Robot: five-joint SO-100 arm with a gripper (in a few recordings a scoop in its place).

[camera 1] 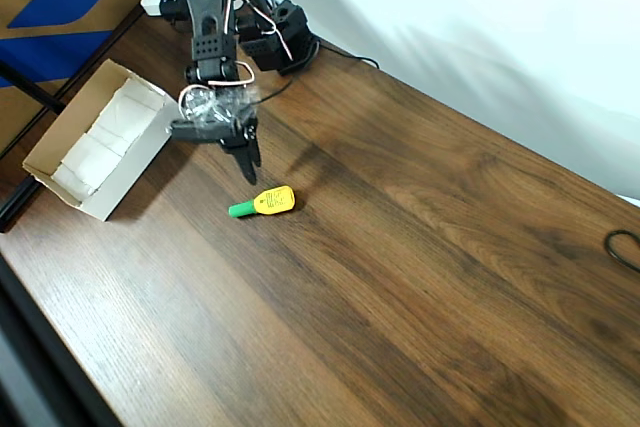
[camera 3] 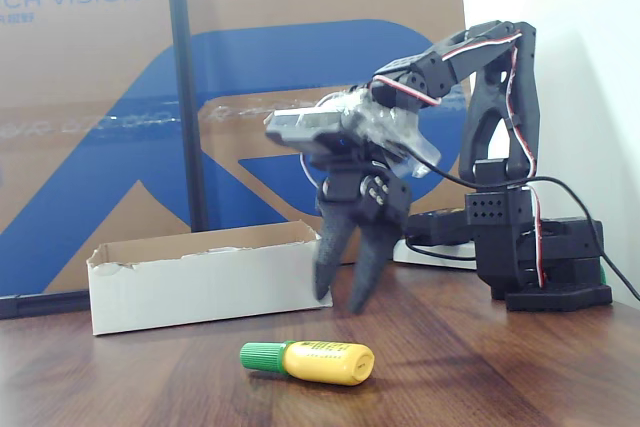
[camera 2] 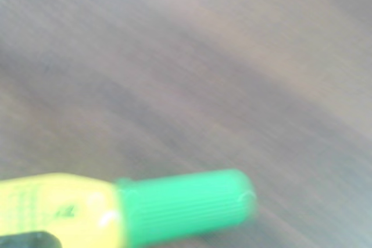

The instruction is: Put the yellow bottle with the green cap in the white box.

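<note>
my black two-finger gripper (camera 3: pixel 342 297), jaws narrowly parted and empty, hangs just behind the small yellow plastic bottle with the green cap (camera 3: pixel 318 361), which lies left-right, cap left, in the fixed view.

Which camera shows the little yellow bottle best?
The fixed view: the yellow bottle lies sharp and whole, side-on. The overhead view shows it small; the wrist view is blurred and cropped.
</note>
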